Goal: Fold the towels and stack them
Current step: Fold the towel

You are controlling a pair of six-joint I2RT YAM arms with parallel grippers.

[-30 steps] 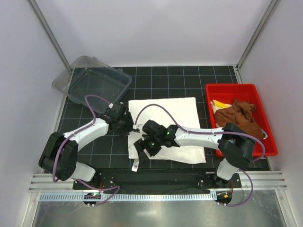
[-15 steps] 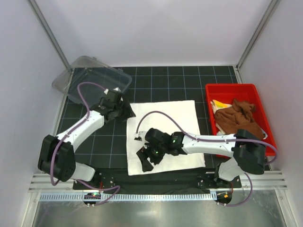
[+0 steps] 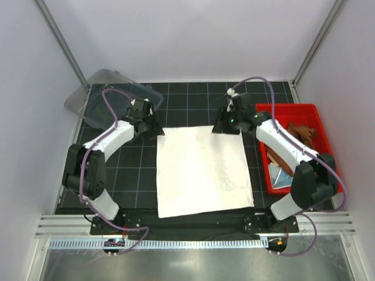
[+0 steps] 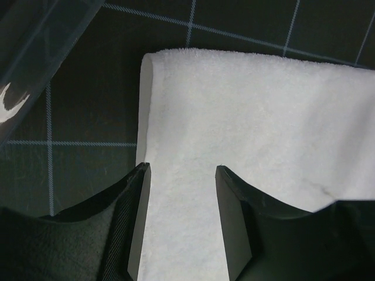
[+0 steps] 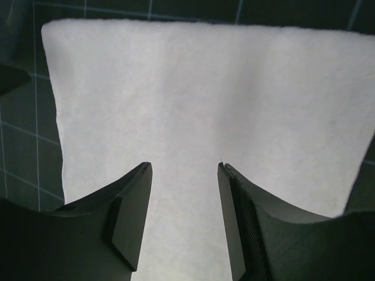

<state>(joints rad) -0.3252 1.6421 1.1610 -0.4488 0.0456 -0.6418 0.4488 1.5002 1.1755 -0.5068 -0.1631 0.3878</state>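
The cream-white towel (image 3: 202, 170) lies spread flat on the black grid mat. My left gripper (image 3: 153, 130) is open over its far left corner; in the left wrist view the towel (image 4: 246, 117) fills the gap between the open jaws (image 4: 183, 170). My right gripper (image 3: 227, 127) is open over the far right corner; in the right wrist view the towel (image 5: 205, 88) lies under the open jaws (image 5: 184, 167). The rust-brown towel (image 3: 299, 132) sits crumpled in the red bin, with a pale bluish cloth (image 3: 281, 177) below it. The yellow towel is hidden.
The red bin (image 3: 287, 107) stands at the right of the mat, partly under my right arm. A clear plastic container (image 3: 111, 99) lies at the far left; its edge shows in the left wrist view (image 4: 35, 52). A metal rail runs along the near edge.
My right gripper has swung from the towel's near left part to its far right corner. My left gripper has shifted to the far left corner. The towel now reaches further toward the near edge.
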